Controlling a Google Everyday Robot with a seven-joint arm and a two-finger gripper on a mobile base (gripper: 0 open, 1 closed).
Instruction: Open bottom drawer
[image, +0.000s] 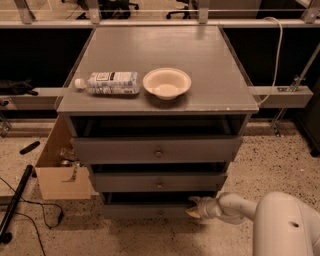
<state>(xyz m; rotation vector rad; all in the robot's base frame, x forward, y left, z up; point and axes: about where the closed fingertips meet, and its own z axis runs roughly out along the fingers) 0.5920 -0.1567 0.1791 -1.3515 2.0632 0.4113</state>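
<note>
The white end effector (194, 208), its grip half open, sits at the lowest grey wooden drawer (145, 211); best pull straight outward, level.

Bottle (107, 82), bowl (166, 83), perhaps cardboard box (62, 182)

Smooth white rounded arm (241, 208); cream gripper (194, 207) at bottom drawer (142, 211).

Cabinet (165, 47) matt painted wood; bottle (111, 82) clear glossy plastic; pincer (195, 208) smooth pale plastic, at bottom drawer (142, 211) front.
</note>
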